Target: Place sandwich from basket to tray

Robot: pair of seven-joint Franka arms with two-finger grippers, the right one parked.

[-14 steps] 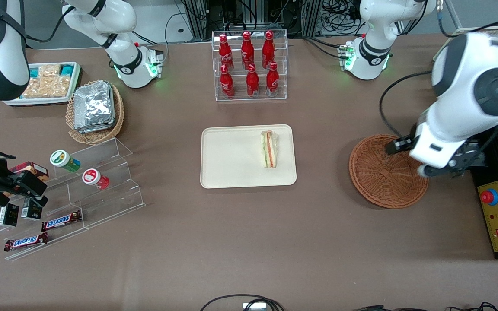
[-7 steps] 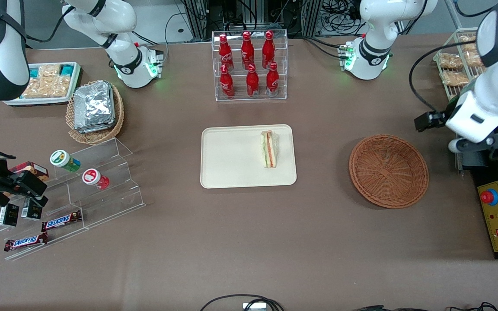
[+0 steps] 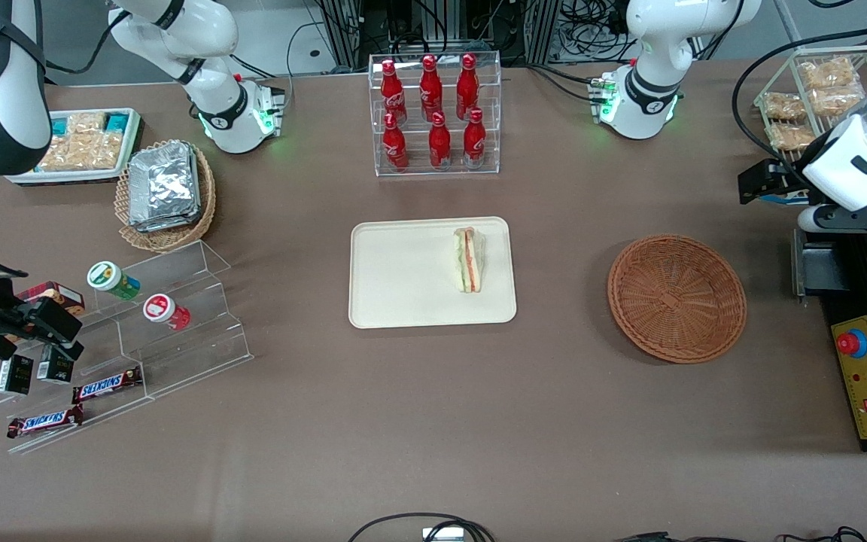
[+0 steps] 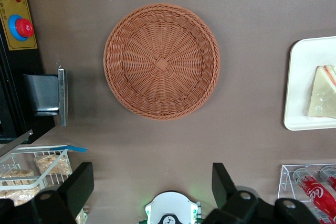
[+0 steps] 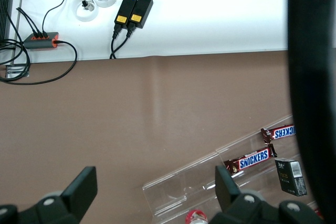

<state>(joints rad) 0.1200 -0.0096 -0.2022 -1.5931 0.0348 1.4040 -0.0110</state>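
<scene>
Sandwich (image 3: 469,260) on tray (image 3: 403,275); basket (image 3: 676,298) toward the working arm's end; end effector (image 3: 768,184) raised near a wire rack (image 3: 810,98).

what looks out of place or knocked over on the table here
Nothing stands out. The sandwich lies on the tray, the basket sits empty and upright, and the open gripper hangs above the table's working-arm end.

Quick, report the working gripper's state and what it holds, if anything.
Left gripper: open, holding nothing, raised toward the working arm's end of the table; the sandwich lies on the tray.
</scene>
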